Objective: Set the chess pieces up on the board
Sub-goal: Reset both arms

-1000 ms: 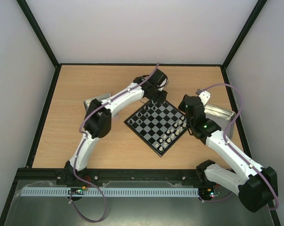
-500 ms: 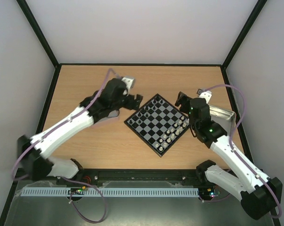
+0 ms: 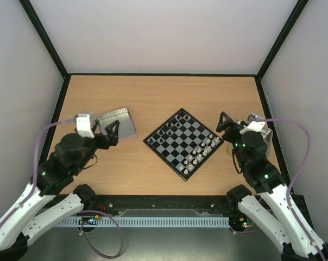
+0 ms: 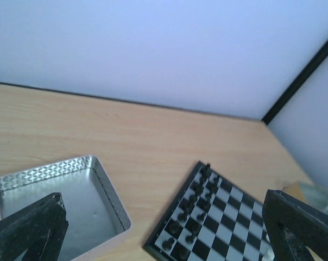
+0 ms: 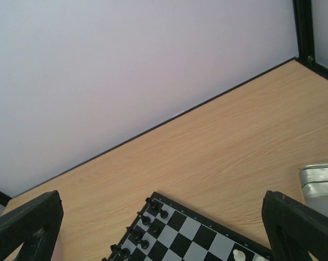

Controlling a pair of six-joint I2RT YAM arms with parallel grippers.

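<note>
The board (image 3: 184,142) lies turned like a diamond in the middle of the table. Black chess pieces (image 3: 167,130) stand in two rows along its upper-left edge and white ones (image 3: 202,154) along its lower-right edge. My left gripper (image 3: 108,135) hangs open left of the board, empty, over the near corner of a metal tray. My right gripper (image 3: 229,125) hangs open just right of the board, holding nothing. The left wrist view has the board (image 4: 234,217) and black pieces (image 4: 199,198) between wide-apart fingers (image 4: 28,228). Spread fingers (image 5: 300,225) in the right wrist view frame black pieces (image 5: 145,220).
A shiny metal tray (image 3: 120,120) sits left of the board and shows nothing inside in the left wrist view (image 4: 107,185). A second tray (image 3: 265,133) lies right of the board, mostly under my right arm, with a corner (image 5: 319,179) in the right wrist view. Black-framed walls enclose the table.
Both arms have drawn back from the board toward the near edge, the left one far to the left, uncovering the left tray. Both grippers have opened wide.
</note>
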